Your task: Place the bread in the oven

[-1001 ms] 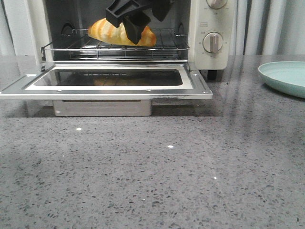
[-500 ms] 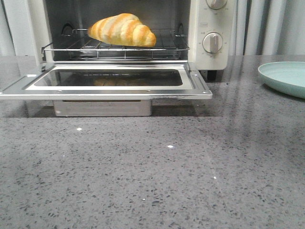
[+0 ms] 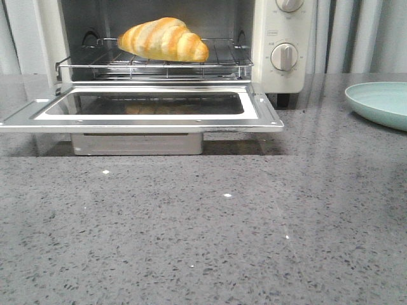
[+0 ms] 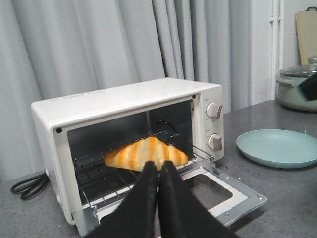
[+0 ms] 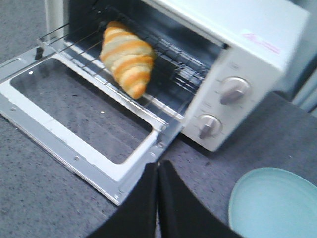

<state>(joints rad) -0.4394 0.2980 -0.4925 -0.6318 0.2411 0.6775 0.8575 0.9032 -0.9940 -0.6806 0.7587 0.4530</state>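
The bread (image 3: 163, 39) is shown lying free on the wire rack (image 3: 152, 63) inside the oven (image 3: 273, 63), toward the front of the chamber, with the glass door (image 3: 143, 111) folded fully down over the table (image 3: 203, 229). No hand is seen in the front view. In the frame taken one second earlier a dark hand was closed over the roll at the rack; half a second later it had been lifted out of the front view, and the bread has been left in the same place and the same pose since. The release is thus judged complete, and the placement asked for by the task is judged to be accomplished; only the open door remains, should closing it be wanted. In the left wrist view the left hand (image 4: 158, 171) is seen held back from the oven mouth with its fingers pressed together and nothing between them. In the right wrist view the right hand (image 5: 157, 171) is likewise seen narrowed to a slit and empty, held above the table near the corner of the door. The pale green plate (image 3: 381, 101) stands bare on the table to the right of the oven, well apart from the bread. The two dial knobs (image 3: 283, 56) on the oven's front panel are untouched by either hand.
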